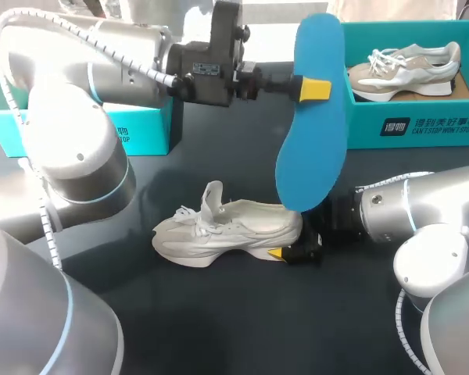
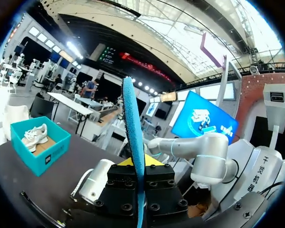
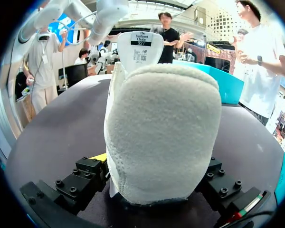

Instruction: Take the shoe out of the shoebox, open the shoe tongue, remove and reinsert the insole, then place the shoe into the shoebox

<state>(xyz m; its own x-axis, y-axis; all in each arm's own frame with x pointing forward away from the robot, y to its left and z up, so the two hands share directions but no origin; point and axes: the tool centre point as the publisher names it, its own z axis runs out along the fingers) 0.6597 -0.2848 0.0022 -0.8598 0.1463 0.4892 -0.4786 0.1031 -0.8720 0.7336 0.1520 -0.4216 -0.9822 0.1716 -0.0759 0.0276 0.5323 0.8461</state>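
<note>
- Head view: my left gripper (image 1: 316, 89) is up over the table (image 1: 219, 320), jaws pinched on the blue insole (image 1: 313, 133), which hangs upright.
- Left wrist view shows the insole edge-on, gripped between the two fingers.
- The shoe (image 1: 227, 230) stands on its sole on the table, in front of the shoebox (image 1: 414, 129), tongue raised; the insole's lower end is near its heel.
- My right gripper (image 1: 295, 252) clamps the shoe's heel from both sides, as I see in the right wrist view.
- A second shoe (image 1: 406, 69) lies in the shoebox.

Left gripper (image 1: 316, 88), raised high, pinches the insole (image 1: 309, 148); right gripper (image 1: 291, 244), held low, clamps the shoe (image 1: 227, 230) by its heel.
</note>
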